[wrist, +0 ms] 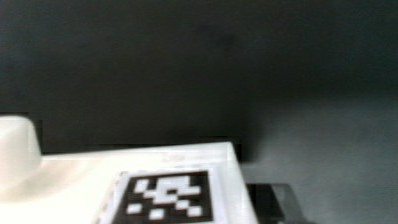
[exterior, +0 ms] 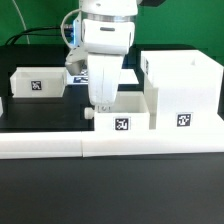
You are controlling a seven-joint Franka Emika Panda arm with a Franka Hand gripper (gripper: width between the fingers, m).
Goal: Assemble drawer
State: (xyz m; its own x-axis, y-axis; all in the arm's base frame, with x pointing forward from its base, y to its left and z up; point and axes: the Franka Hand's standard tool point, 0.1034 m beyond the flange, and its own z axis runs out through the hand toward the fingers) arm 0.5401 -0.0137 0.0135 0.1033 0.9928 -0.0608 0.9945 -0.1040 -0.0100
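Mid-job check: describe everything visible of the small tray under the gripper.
The small tray is white, plastic-looking, open-topped and upright. It has a black-and-white square tag on its front wall and what looks like a small round knob at its end toward the exterior view's left. It stands on the dark table, close behind the front rail and right beside the tall case. The gripper hangs over its knob end; contact cannot be told.

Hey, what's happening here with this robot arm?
The arm is working on the drawer parts. Its gripper is low over the near tray, which sits beside the case, just behind the rail. The other tray sits apart on the exterior view's left. Whether the fingers grip anything can't be told.
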